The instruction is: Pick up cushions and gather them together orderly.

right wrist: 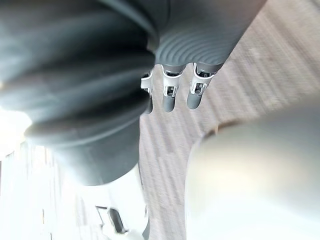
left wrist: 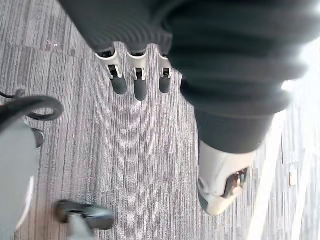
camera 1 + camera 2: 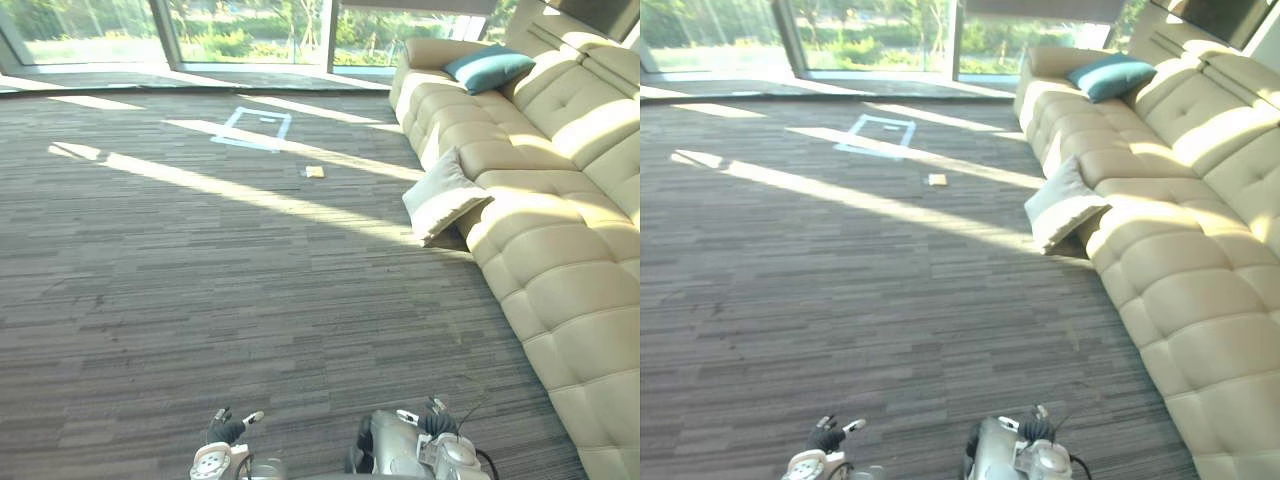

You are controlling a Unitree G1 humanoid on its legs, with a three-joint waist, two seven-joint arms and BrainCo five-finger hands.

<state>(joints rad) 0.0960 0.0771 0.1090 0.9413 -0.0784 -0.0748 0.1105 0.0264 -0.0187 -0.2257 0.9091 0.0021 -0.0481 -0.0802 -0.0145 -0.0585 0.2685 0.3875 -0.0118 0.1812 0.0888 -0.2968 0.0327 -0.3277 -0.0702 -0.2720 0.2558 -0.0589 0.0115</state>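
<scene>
Grey striped carpet (image 3: 150, 300), low pile and flat, crossed by bands of sun. Left hand (image 2: 140, 85) hangs low near the floor, fingers straight and slack, holding nothing. Farther out on the floor are a white taped square (image 3: 244, 144) and a small pale tile (image 3: 315, 171). Right hand (image 1: 168, 97) is the same: fingers extended, empty. Cream cushion (image 3: 443, 195) stands tilted on the carpet, leaning on the sofa front, well apart from both hands. Teal cushion (image 3: 488, 66) lies on the far seat beside the armrest. Sofa (image 3: 560, 250) is cream leather, tufted, smooth. Judgement: both cushions are probably light, soft and compressible, with grippy fabric — take them by a corner or clamp an edge; the middle would likely sag.
</scene>
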